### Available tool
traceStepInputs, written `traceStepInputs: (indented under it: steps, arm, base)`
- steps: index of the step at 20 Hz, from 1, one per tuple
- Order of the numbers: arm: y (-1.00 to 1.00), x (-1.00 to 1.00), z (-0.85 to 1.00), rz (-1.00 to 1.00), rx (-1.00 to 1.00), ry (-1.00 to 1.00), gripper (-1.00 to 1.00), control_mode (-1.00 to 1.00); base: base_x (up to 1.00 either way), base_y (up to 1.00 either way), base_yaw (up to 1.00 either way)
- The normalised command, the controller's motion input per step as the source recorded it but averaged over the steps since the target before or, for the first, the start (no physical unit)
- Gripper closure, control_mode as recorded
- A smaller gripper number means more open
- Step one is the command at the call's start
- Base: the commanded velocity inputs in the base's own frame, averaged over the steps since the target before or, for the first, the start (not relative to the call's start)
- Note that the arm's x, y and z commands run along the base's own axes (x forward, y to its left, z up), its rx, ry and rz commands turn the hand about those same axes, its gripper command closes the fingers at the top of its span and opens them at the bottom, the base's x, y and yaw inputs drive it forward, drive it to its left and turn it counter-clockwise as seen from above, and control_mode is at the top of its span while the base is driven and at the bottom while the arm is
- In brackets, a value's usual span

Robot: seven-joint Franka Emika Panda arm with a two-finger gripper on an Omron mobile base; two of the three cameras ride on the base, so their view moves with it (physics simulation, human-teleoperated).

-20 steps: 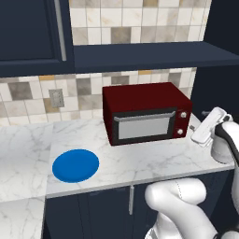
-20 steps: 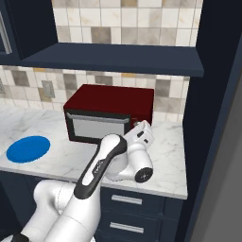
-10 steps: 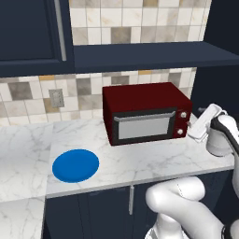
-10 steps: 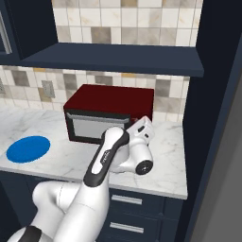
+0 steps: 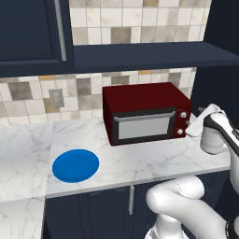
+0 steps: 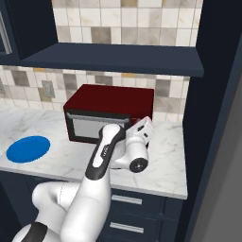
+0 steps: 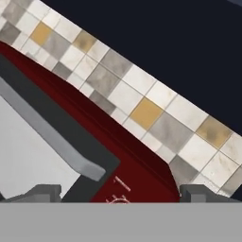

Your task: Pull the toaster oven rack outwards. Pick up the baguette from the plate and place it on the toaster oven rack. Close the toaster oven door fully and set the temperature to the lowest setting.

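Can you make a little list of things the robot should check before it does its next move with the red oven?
1. Dark red boxy toaster oven door, black frame with grey glass: shut. Ok for turning the knob.
2. Two-finger gripper: open and holding nothing. Ok.
3. Gripper lined up with the two small pale knobs on the right panel: close beside them; touching or not, cannot tell.
4. Flat round bright blue plate: bare, no bread on it. Ok if the bread is inside the oven; that, cannot tell.
5. Knob setting: the marks by the slim silver handle bar are too small to read. Cannot tell.
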Motion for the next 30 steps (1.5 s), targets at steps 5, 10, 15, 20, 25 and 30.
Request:
traceStepInputs:
  steps: [5, 10, 15, 20, 25, 30]
  arm:
    - [-0.13, 0.00, -0.06, -0.17, 0.00, 0.01, -1.00, -1.00]
    - [0.00, 0.00, 0.00, -0.07, 0.00, 0.01, -1.00, -1.00]
    - [-0.01, 0.00, 0.00, 0.00, 0.00, 0.04, -1.00, -1.00]
    - [-0.10, 0.00, 0.00, 0.00, 0.00, 0.01, -1.00, -1.00]
    - [-0.24, 0.00, 0.00, 0.00, 0.00, 0.00, -1.00, -1.00]
    - [-0.10, 0.00, 0.00, 0.00, 0.00, 0.02, -1.00, -1.00]
  base:
    - [0.00, 0.00, 0.00]
    - [0.00, 0.00, 0.00]
    - [0.00, 0.00, 0.00]
    - [0.00, 0.00, 0.00]
    - [0.00, 0.00, 0.00]
    - [0.00, 0.00, 0.00]
